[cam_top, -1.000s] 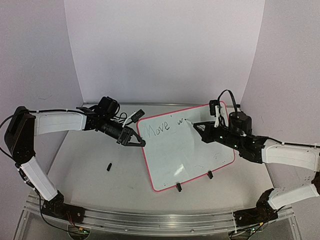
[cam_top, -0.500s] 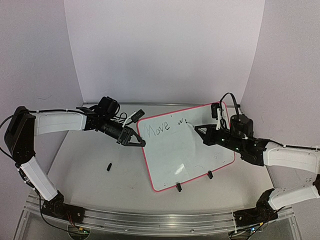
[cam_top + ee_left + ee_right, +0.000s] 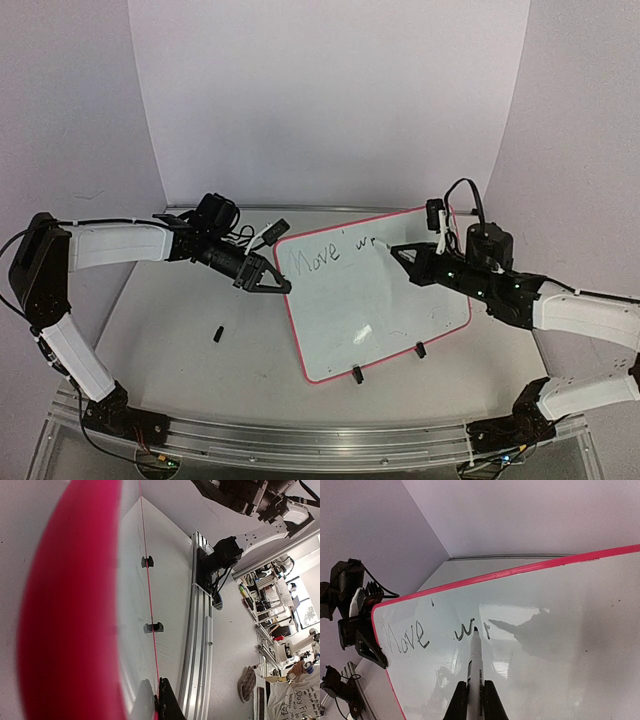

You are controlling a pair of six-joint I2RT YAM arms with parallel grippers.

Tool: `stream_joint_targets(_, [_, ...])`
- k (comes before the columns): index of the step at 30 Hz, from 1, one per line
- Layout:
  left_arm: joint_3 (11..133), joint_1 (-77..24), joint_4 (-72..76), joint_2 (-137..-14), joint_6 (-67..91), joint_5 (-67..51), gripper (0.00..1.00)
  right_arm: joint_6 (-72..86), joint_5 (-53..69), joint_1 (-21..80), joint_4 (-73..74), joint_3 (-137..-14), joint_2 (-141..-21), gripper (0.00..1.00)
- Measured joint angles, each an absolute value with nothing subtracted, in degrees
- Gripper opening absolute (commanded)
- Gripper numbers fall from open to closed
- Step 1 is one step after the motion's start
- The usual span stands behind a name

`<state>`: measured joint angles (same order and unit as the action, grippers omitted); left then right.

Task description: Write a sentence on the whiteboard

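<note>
Whiteboard [image 3: 380, 310] stands propped mid-table, and we see the left gripper [image 3: 283, 286] clamped on its left rim. Its sentence [image 3: 322, 256] reads only "Move wr", so most is unwritten. Right gripper [image 3: 400, 252] pinches a marker [image 3: 476, 655]; we cannot tell whether the tip touches.

- Top external: high at the near edge, looking down over the whole whiteboard [image 3: 370, 300].
- Left wrist: hard against the whiteboard edge, sighting toward the base rail [image 3: 198, 630].
- Right wrist: close on its face; sentence [image 3: 406, 640] shared with top external.
</note>
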<state>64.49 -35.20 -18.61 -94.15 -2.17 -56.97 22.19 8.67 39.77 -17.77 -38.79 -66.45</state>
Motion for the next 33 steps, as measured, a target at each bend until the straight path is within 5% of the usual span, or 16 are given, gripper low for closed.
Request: stream_joint_targets(33, [64.5,-35.2,-18.6,-94.1,-2.1,-56.9,0.00,20.4,6.7,39.8,-16.6,-42.3,-69.5,0.00])
